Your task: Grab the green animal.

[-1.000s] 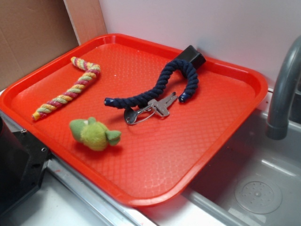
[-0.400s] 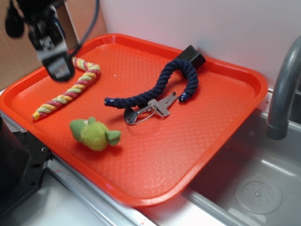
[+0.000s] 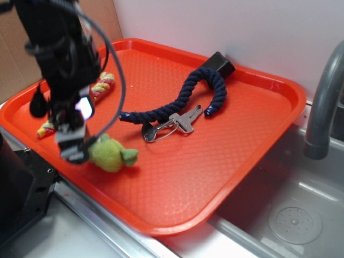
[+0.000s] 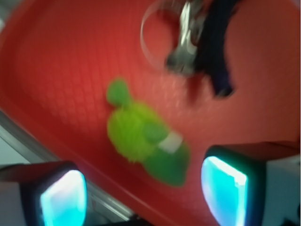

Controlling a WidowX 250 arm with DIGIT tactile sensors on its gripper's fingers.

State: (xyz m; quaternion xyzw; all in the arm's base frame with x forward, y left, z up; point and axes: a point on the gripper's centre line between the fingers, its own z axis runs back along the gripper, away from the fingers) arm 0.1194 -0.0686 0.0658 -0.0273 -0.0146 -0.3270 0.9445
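Observation:
The green animal (image 3: 111, 153) is a fuzzy lime plush with darker green ends. It lies on the red tray (image 3: 215, 166) near the front left rim. My gripper (image 3: 74, 145) hangs just left of it, over the tray's front edge, and hides its left end. In the blurred wrist view the green animal (image 4: 141, 136) lies just ahead of the gap between my fingers. The gripper (image 4: 143, 195) is open, with lit pads (image 4: 63, 200) wide apart and nothing between them.
A striped yellow-red-green rope (image 3: 103, 83) lies partly behind the arm. A navy rope (image 3: 185, 97), keys on a ring (image 3: 180, 122) and a black block (image 3: 221, 64) sit mid-tray and at the back. A grey faucet (image 3: 322, 102) and sink (image 3: 293, 217) are on the right.
The arm came into view from the upper left and dropped down toward the tray's front left, ending beside the green animal. The animal and the other objects have not moved.

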